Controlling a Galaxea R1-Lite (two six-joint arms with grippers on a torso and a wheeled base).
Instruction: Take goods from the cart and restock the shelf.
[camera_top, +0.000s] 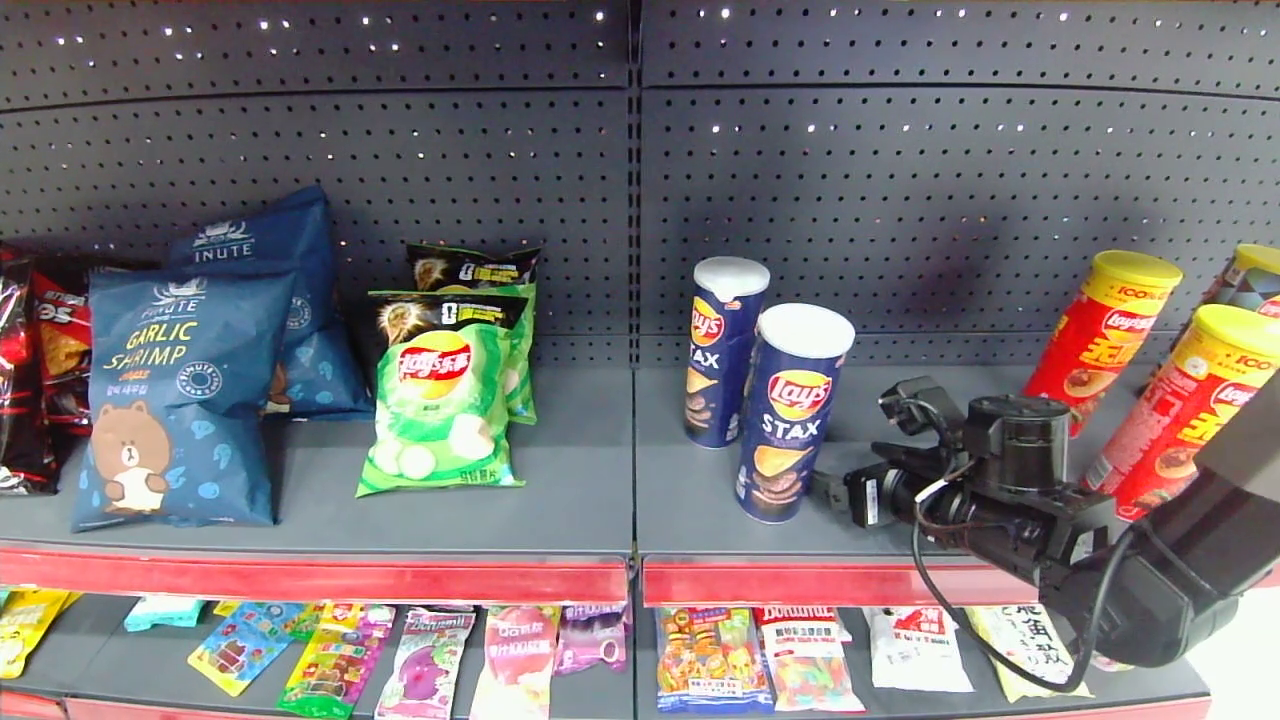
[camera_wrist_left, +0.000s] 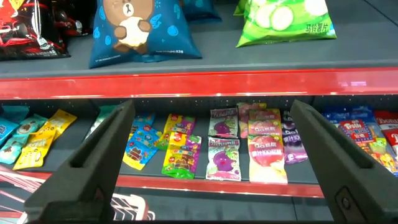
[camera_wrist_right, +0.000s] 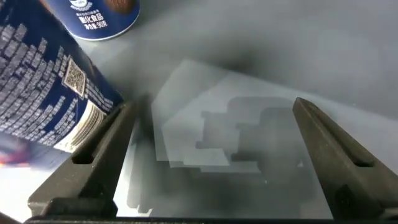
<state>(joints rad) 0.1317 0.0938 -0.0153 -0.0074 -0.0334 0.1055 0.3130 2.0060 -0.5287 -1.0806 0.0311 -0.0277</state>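
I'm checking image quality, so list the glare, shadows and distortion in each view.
Head view: light glints through the pegboard holes, and its seams bow, a lens distortion. Left wrist view: glare streaks the red shelf edge. Right wrist view: a blocky shadow lies on the grey shelf between the right gripper fingers.

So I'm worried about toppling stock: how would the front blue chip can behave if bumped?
Probably tippy: the front blue chip can is tall and narrow, standing upright on the shelf. Once down, its round body would likely roll. It looks like a stiff tube, so the open right gripper could probably clamp it without crushing.
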